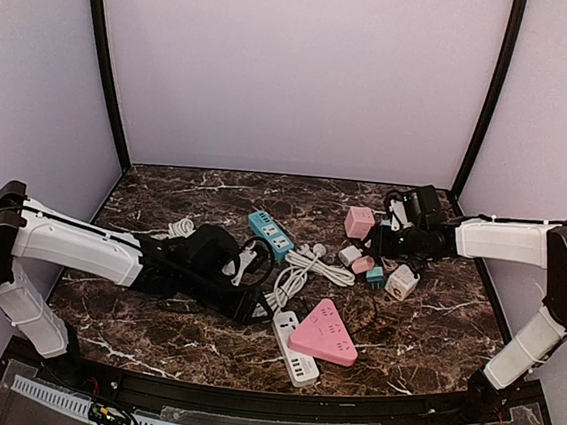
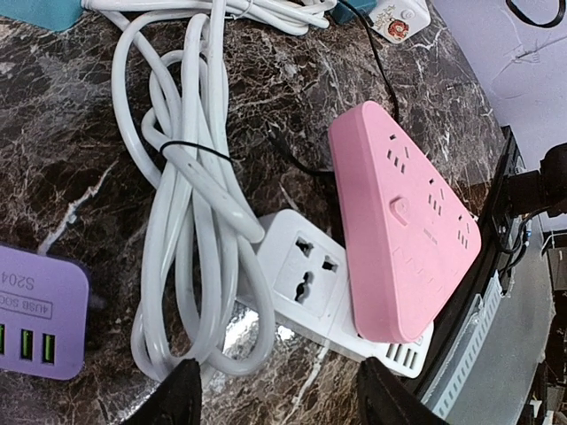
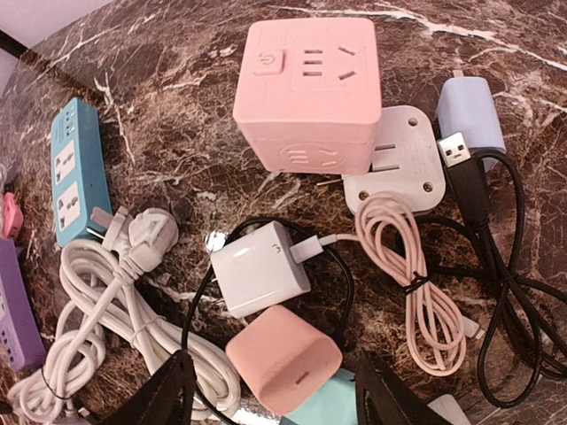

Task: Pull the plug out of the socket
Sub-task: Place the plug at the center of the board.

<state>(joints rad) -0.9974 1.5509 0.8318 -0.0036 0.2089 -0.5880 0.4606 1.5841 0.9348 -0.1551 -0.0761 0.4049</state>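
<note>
**Both grippers open and empty; the plug lies out of the socket**

The right gripper (image 3: 276, 379) has its jaws well apart, holding nothing. Ahead and to its right the white plug (image 3: 394, 159) lies pins showing, against the pink cube socket (image 3: 306, 88) but not seated in it. The left gripper (image 2: 279, 376), also empty, has the white power strip (image 2: 301, 279) just ahead. Any retreat is best made straight up, clear of the looped cables (image 2: 190, 177).

Table (image 1: 433, 327): dk brown marble w/ white veins. Triangular power strip (image 1: 325, 332): pink. Long power strip (image 1: 293, 349): white. 1 teal power strip (image 1: 270, 233). USB strip (image 2: 40, 314): purple, green ports. Cube socket (image 3: 308, 96) pink, charger (image 3: 259, 268) white, adapter (image 3: 469, 111) pale blue.
</note>
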